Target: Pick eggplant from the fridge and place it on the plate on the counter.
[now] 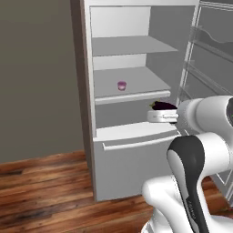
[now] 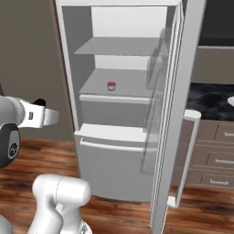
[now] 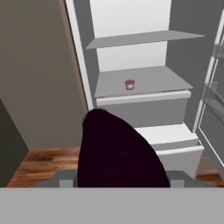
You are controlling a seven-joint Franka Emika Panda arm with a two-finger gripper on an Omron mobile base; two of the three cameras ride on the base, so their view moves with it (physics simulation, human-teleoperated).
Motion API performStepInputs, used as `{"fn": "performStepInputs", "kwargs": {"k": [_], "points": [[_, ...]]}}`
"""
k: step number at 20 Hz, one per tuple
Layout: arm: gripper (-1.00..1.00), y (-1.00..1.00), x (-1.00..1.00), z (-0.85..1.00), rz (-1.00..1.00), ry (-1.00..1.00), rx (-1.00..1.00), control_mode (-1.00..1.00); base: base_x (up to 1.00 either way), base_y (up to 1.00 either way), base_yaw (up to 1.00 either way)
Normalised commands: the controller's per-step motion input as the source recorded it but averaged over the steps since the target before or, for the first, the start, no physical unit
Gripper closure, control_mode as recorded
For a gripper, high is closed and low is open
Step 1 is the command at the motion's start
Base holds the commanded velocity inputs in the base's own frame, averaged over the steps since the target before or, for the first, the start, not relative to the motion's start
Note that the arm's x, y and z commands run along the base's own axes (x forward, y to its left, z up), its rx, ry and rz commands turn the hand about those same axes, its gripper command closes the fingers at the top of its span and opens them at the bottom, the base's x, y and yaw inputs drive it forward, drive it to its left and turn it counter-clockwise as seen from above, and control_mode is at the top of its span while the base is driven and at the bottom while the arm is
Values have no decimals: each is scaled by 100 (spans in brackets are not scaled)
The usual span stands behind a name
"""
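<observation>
Purple-black eggplant (image 3: 118, 153) clamped in gripper (image 1: 160, 112) | outside fridge (image 2: 123, 119) | carry level, swing right toward counter (image 2: 212, 100), clear door.

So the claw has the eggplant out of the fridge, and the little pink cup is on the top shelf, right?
Not quite: the pink cup stands on the second shelf down, not the top one, as the left base view shows. The rest holds: the claw grips the eggplant in front of the open fridge.
</observation>
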Motion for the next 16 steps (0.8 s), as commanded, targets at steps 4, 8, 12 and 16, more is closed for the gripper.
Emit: {"fn": "performStepInputs", "kwargs": {"k": [4, 8, 12, 16], "points": [[100, 0, 0, 0, 0, 0, 0, 100, -42, 38, -19], [100, 0, 0, 0, 0, 0, 0, 100, -44, 38, -20], [100, 0, 0, 0, 0, 0, 0, 100, -47, 36, -21], [100, 0, 0, 0, 0, 0, 0, 100, -48, 30, -22]]}}
